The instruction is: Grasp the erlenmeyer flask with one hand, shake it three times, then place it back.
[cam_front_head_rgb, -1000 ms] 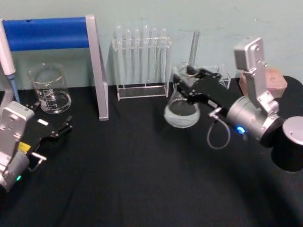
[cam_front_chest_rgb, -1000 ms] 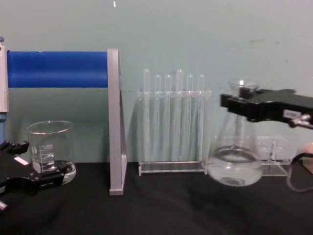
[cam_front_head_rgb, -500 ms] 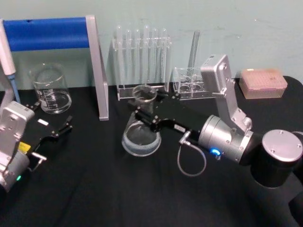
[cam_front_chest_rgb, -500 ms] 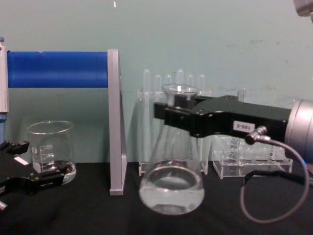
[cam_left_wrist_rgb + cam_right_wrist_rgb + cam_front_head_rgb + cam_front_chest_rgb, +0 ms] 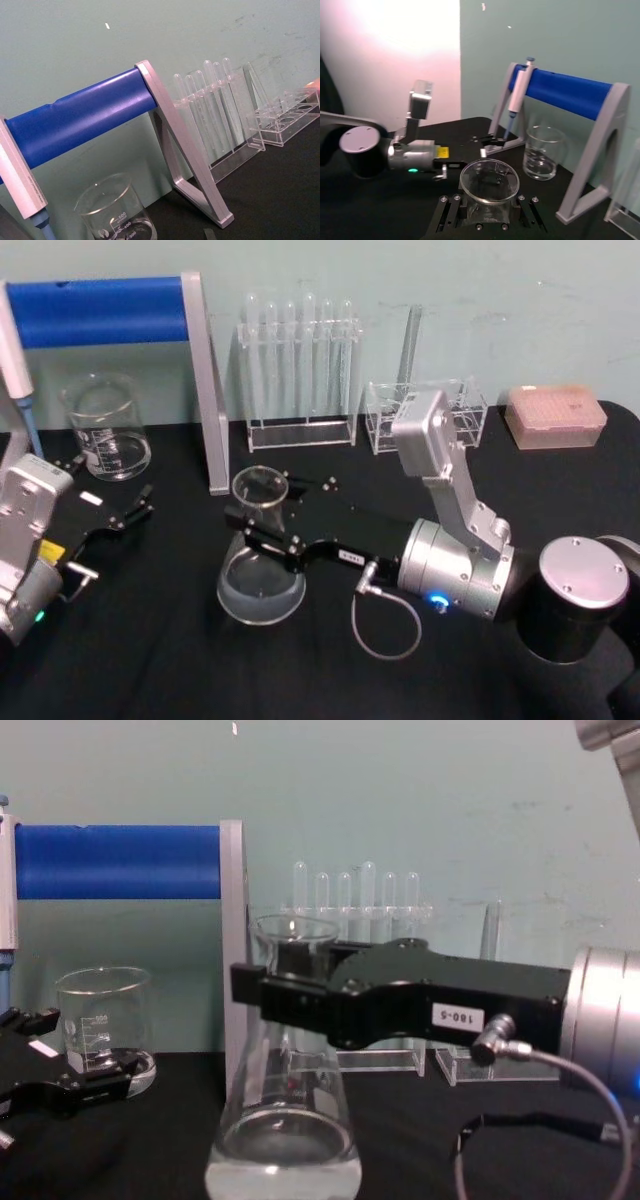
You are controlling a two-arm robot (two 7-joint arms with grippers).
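Swung leftward and toward the robot, the erlenmeyer flask (image 5: 260, 575) has gone from beside the small rack (image 5: 425, 415) at the right, past the middle, to the left-centre of the table (image 5: 200, 670) within a second. The right gripper (image 5: 262, 525) reaches across with its jaws clamped on the flask's neck just under the lip. That sweep reads as one stroke of the shaking, so the task is probably mid-shake, with the set-down still to come. Whether the base clears the table I cannot tell. The grey upright of the blue-barred stand (image 5: 120, 310) is near the flask on the far side and is the likeliest thing to clip on a further leftward swing. The test-tube rack (image 5: 300, 370) is farther back. The beaker (image 5: 105, 430) and the parked left gripper (image 5: 128, 513), jaws apart, sit well to the left.
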